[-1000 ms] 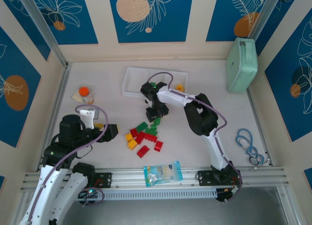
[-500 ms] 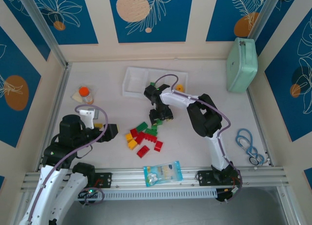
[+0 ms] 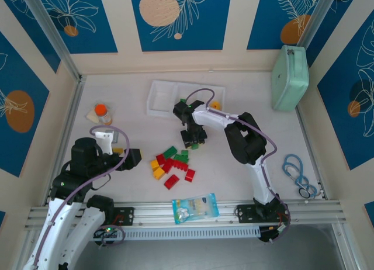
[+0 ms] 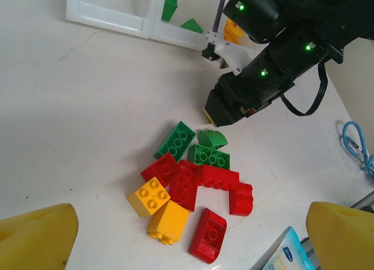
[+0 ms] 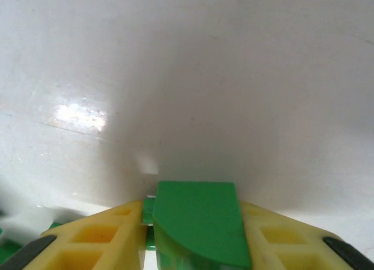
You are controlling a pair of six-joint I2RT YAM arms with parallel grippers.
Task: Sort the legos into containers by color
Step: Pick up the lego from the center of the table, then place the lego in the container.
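Observation:
The loose legos (image 3: 173, 164) lie in a red, green and yellow heap mid-table, seen close in the left wrist view as the pile (image 4: 193, 185). My right gripper (image 3: 194, 140) is at the heap's far end, low over the table. It is closing on a green wedge lego (image 5: 196, 222) between its yellow fingers (image 5: 99, 241). The white tray (image 3: 159, 98) of containers lies beyond it, with a green brick (image 3: 183, 100) and a yellow-orange one (image 3: 215, 105) inside. My left gripper (image 3: 133, 157) hovers left of the heap, open and empty, its yellow fingertips (image 4: 36, 238) wide apart.
An orange-capped bottle (image 3: 101, 110) stands at the far left. A mint-green case (image 3: 290, 77) leans at the back right. A blue stethoscope lies at the right. A clear blue-printed bag (image 3: 196, 207) rests on the near rail, just below the heap.
My right gripper has shifted a little right and toward the near edge, down at the green bricks on the heap's far end. The left arm has stayed still.

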